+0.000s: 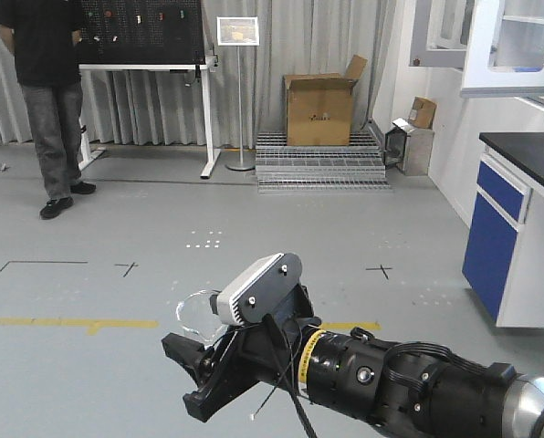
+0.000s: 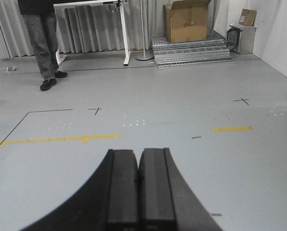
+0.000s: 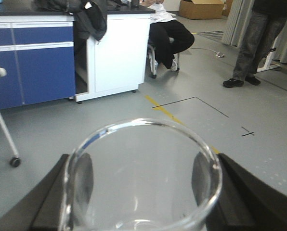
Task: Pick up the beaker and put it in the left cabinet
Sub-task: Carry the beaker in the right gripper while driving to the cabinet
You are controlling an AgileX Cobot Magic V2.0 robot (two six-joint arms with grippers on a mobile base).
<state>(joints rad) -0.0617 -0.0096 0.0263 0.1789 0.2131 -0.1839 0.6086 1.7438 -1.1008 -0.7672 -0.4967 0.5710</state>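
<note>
Beaker point(image 3: 143, 173) sits in the right end effector point(image 1: 199, 365). Its two black fingers point(image 3: 42, 204) press on opposite sides of the glass wall, so this end effector is grasping the beaker. In the right wrist view the round rim shows as a wide ring across the lower middle, and the grey floor point(image 3: 134, 110) shows through the clear glass. In the front view the beaker juts out to the left past the fingertips, held in the air above the floor. The white wrist camera point(image 1: 258, 289) is just above and behind it. A yellow line point(image 1: 71, 322) runs across the floor beyond this end effector.

The left end effector point(image 2: 138, 187) is clenched: its two dark pads point(image 2: 122, 187) meet down the middle with nothing between them, and bare floor lies just ahead.

Far ahead of the left end effector a cardboard box point(image 2: 187, 21) stands on a stack of metal grating point(image 2: 191, 50). Off to the left of it a standing person point(image 2: 45, 43) is beside a white-legged tabletop point(image 2: 88, 4). Well ahead of the right end effector a blue-and-white cabinet point(image 3: 32, 67) stands at the left, with a seated person point(image 3: 167, 33) just right of it.
</note>
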